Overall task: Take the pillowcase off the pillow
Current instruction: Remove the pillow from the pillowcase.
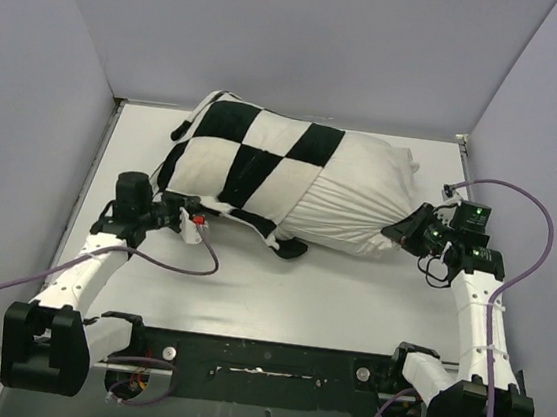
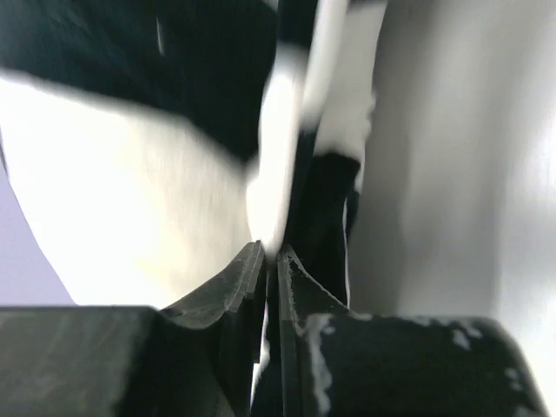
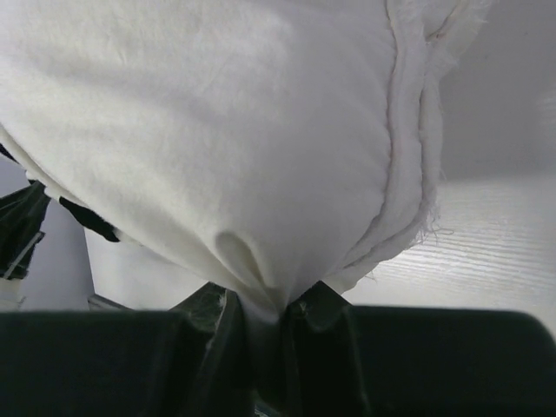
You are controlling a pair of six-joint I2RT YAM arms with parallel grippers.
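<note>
The black-and-white checkered pillowcase (image 1: 244, 159) covers the left part of the pillow (image 1: 356, 192), whose plain white right end lies bare on the white table (image 1: 349, 297). My left gripper (image 1: 185, 216) is at the case's near-left hem. In the left wrist view its jaws (image 2: 270, 252) are shut on a thin fold of the pillowcase (image 2: 130, 191). My right gripper (image 1: 397, 232) sits at the pillow's right end. The right wrist view shows that gripper (image 3: 269, 304) shut on a pinch of white pillow (image 3: 217, 130) fabric beside its frayed seam (image 3: 408, 130).
Grey walls (image 1: 30, 90) close in the table on the left, back and right. Purple cables (image 1: 167, 261) loop over the table near each arm. A black frame bar (image 1: 262, 353) runs along the near edge between the arm bases.
</note>
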